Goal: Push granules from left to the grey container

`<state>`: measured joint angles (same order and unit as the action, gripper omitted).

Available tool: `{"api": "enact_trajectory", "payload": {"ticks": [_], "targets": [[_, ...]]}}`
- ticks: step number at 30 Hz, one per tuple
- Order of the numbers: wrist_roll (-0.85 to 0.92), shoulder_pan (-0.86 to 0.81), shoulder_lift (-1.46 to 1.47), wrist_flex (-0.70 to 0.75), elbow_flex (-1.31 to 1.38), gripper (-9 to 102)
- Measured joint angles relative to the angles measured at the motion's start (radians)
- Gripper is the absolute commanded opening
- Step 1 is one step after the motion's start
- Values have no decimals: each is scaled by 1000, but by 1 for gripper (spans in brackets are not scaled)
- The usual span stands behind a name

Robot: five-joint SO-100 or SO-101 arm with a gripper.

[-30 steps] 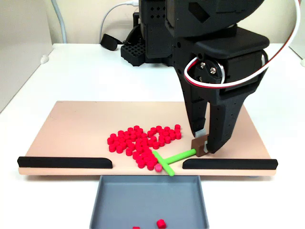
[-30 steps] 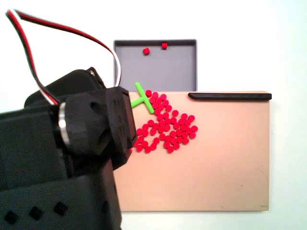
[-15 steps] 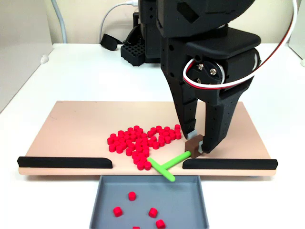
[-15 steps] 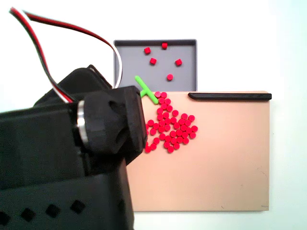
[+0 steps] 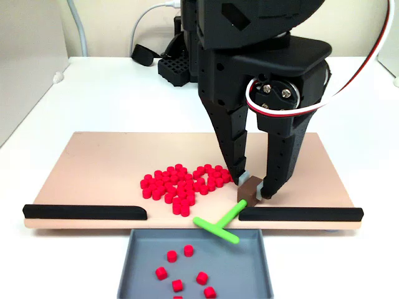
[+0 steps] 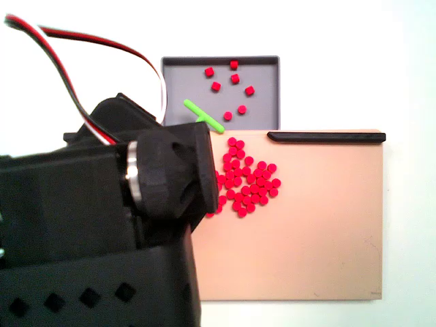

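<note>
The pincer (image 5: 254,187) is clamped on the brown end of the green T-stick (image 5: 217,225), whose crossbar overhangs the grey container (image 5: 134,261) rim. Most granules (image 5: 181,182) are heaped on the tan board (image 5: 100,168) near its front gap; several are seen inside the container.

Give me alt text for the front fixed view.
A black arm's pincer grips a green T-shaped stick whose crossbar hangs over a grey container holding several red granules; most still sit heaped on the tan board behind two black bars.

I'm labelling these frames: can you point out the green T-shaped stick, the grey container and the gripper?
green T-shaped stick (image 5: 216,228): fixed view, crossbar.
grey container (image 6: 266,112): fixed view, bare floor.
gripper (image 5: 254,185): fixed view, between fingertips.
</note>
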<state>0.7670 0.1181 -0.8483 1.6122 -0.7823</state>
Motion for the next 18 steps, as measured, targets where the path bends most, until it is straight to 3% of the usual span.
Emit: {"api": "enact_trajectory", "payload": {"ticks": [18], "targets": [[342, -21, -166, 91, -9, 0]]}}
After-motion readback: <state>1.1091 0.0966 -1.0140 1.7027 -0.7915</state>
